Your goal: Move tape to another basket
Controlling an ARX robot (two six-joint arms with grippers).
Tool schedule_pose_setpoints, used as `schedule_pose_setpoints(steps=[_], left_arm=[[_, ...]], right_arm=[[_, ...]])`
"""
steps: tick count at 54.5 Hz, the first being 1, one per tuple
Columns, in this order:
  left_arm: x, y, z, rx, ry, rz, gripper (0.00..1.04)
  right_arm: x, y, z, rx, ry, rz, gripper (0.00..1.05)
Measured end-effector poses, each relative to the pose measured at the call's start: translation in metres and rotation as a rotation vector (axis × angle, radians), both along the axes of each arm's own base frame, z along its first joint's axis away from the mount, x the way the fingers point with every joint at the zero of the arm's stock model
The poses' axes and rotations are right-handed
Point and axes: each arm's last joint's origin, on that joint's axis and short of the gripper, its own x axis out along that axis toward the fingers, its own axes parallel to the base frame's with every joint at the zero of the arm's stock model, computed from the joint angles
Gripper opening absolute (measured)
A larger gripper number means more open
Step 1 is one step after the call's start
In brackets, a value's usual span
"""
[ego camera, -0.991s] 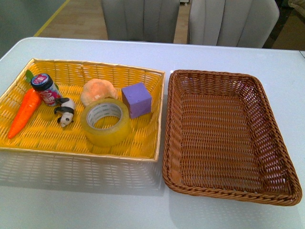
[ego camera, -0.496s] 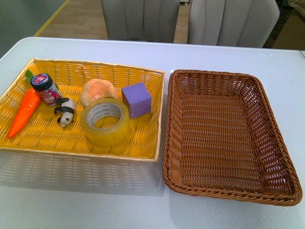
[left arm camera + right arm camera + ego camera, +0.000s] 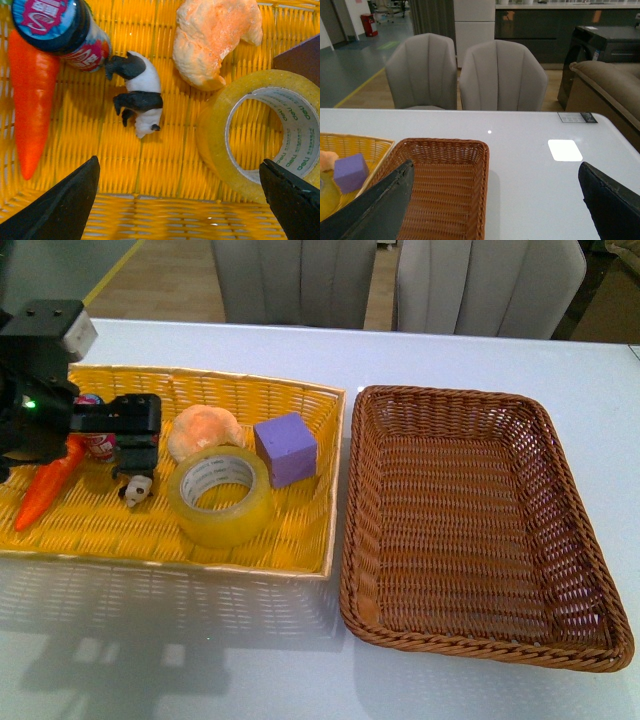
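Yellow wicker, landmark: the yellow tray [image 3: 160, 565] holds all the loose items, and every place below is read from it.
Tape: the tape [image 3: 221, 496] lies flat with its hole upward inside the tray, near the front rim and right of the middle. It sits just beside the croissant [image 3: 205, 430] and the purple block [image 3: 286, 448].
Brown basket: the brown basket [image 3: 350, 540] stands just beside the tray's right rim, and I see nothing in it.
My left gripper: my left gripper [image 3: 178, 167] hangs over the tray's left half, above the panda figure [image 3: 137, 100]. Its jaws are spread wide and hold nothing, and the roll lies off toward one jaw rather than centred.
My right gripper: my right gripper [image 3: 495, 170] is well off the tray's right side, its jaws spread wide and empty.
Done: nothing yet, since the roll is neither gripped nor lifted.
Left, by my judgement: centring on the roll, closing, lifting, crossing the tray's right rim, and releasing.
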Motion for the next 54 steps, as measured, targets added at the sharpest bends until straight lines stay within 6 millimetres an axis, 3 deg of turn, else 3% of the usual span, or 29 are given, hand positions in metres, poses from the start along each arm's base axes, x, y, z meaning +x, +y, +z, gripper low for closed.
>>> schedule_pose_setpoints(steps=[22,35,54], left_arm=[[0.028,-0.031,-0.028,-0.020,0.056,0.014,0.96],[0.031,-0.034,-0.052,-0.002,0.108,0.030,0.96],[0.029,-0.047,-0.066,0.003,0.137,0.008,0.96]], right_arm=[[0.000,0.000,0.000,0.001,0.000,0.000,0.96],[0.000,0.000,0.000,0.003,0.000,0.000,0.96],[0.000,0.000,0.000,0.003,0.000,0.000,0.96]])
